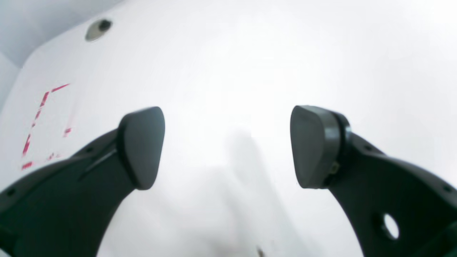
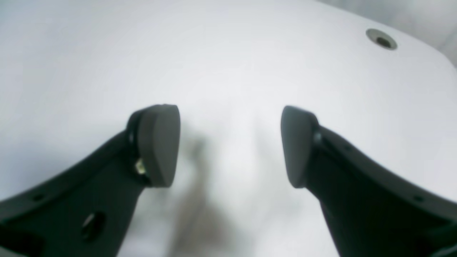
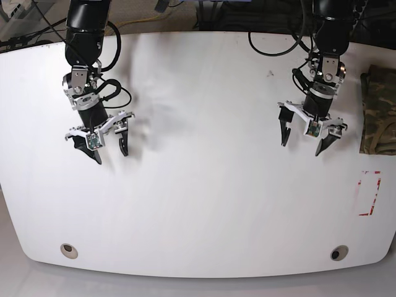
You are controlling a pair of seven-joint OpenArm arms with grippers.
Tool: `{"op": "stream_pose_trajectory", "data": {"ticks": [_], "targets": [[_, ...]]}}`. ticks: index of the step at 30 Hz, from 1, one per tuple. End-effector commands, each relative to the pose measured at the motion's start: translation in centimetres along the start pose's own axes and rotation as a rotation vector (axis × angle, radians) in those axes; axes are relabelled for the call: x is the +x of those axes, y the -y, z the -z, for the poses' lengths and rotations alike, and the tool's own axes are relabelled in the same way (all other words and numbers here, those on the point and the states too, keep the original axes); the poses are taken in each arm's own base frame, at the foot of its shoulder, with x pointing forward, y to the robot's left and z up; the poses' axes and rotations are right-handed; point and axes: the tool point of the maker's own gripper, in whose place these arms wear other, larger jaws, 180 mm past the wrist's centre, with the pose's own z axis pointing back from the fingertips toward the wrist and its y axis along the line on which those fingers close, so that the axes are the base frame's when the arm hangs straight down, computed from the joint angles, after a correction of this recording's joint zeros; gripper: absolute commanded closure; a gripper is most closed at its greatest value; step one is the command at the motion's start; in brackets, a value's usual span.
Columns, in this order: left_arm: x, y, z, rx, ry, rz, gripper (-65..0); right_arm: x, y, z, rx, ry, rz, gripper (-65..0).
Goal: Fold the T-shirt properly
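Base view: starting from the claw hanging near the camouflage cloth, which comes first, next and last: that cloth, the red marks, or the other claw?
From the left gripper:
1. The T-shirt, folded at the table's edge just beside it.
2. The red tape outline, a little farther, toward the near corner on the same side.
3. The right gripper, far across the table.

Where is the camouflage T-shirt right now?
In the base view, the T-shirt lies at the table's right edge, above the red marks.

Both arms hang downward, well apart, the left tool (image 3: 307,132) and right tool (image 3: 101,140) spread wide, holding nothing.
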Motion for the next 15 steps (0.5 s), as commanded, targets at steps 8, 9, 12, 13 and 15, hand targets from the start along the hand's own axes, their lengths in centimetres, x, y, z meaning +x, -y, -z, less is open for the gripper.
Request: {"op": "stream_pose_trajectory", "data": {"ticks": [8,9,12,13,15], "targets": [[0.2,3.7,-6.4,-0.001,-0.005,-0.079,-50.6,-1.3,-1.4,-5.1,0.013,0.02,0.137,-41.5],[-0.1,4.3,-7.4,-0.008,-0.018,-0.087,-50.6,-1.7,-1.7,-5.8,0.017,0.009,0.136,-41.5],[-1.1,5.4,-9.9,-0.028,-0.066,-0.098,-50.6,-3.0,-2.9,-8.1,0.032,-0.032,0.144,-41.5],[-1.7,6.0,-10.8,-0.041,-0.093,-0.103,-50.6,-3.4,-3.5,-9.0,0.039,-0.047,0.149,-41.5],[-2.4,6.6,-12.1,-0.055,-0.157,-0.102,-50.6,-4.2,-4.4,-10.6,0.051,-0.078,0.152,-41.5]]}}
